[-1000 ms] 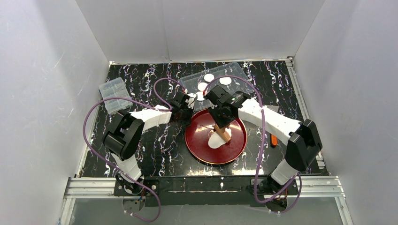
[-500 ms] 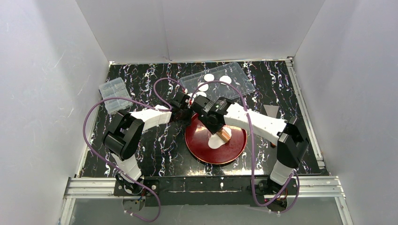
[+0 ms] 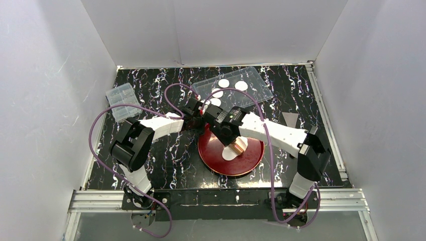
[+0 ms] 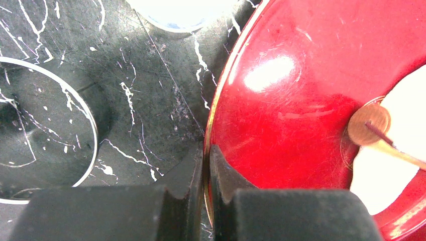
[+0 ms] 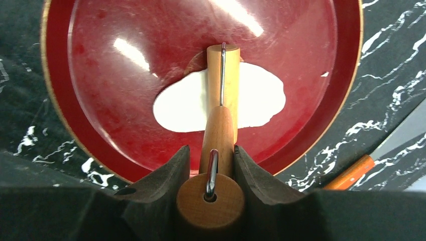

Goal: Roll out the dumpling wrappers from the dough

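Item one, we list a round glossy red plate lying on the black white-veined marbled tabletop, near the arms' bases. Item two, the dough, a thin flat white sheet of irregular oval outline, lies inside that plate toward its near side. Item three, a short light-brown wooden rolling pin with a metal wire axle rests across the middle of the dough, so that white shows on both sides of the roller. Item four, the right gripper reaches over the plate from the right, its two dark fingers clamped on the pin's wooden handle. Item five, the left gripper sits at the plate's left edge, its fingers pressed together with the plate's thin rim pinched between them. Item six, a clear rectangular plastic tray lies at the back of the table, beyond the plate. Item seven, the dumpling wrappers, we count four small round white discs, lie flat in that tray, apart from one another. Item eight, a small clear plastic lidded box stands at the table's left side, well apart from the plate. Item nine, an orange-handled tool with a flat grey blade lies on the table just right of the plate
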Action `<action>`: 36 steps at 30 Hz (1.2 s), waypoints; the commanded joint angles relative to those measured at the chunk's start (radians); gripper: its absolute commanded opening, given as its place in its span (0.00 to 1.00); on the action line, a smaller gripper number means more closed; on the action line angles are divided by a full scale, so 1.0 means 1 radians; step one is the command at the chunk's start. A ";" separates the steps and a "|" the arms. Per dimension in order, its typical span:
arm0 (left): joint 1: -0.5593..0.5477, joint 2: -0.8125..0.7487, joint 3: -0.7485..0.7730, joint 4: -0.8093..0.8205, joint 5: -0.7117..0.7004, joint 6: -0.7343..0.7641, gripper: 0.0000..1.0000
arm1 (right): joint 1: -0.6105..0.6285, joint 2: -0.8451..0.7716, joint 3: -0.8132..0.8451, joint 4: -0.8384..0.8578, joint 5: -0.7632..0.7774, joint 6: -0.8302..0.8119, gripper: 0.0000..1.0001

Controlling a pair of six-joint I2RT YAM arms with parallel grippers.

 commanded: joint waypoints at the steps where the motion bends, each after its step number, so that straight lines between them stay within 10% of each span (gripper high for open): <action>1: 0.011 0.020 -0.030 -0.079 -0.098 0.047 0.00 | 0.062 0.046 -0.032 0.104 -0.372 0.142 0.01; 36: 0.013 0.022 -0.027 -0.081 -0.102 0.047 0.00 | 0.031 -0.132 0.120 0.016 -0.265 0.089 0.01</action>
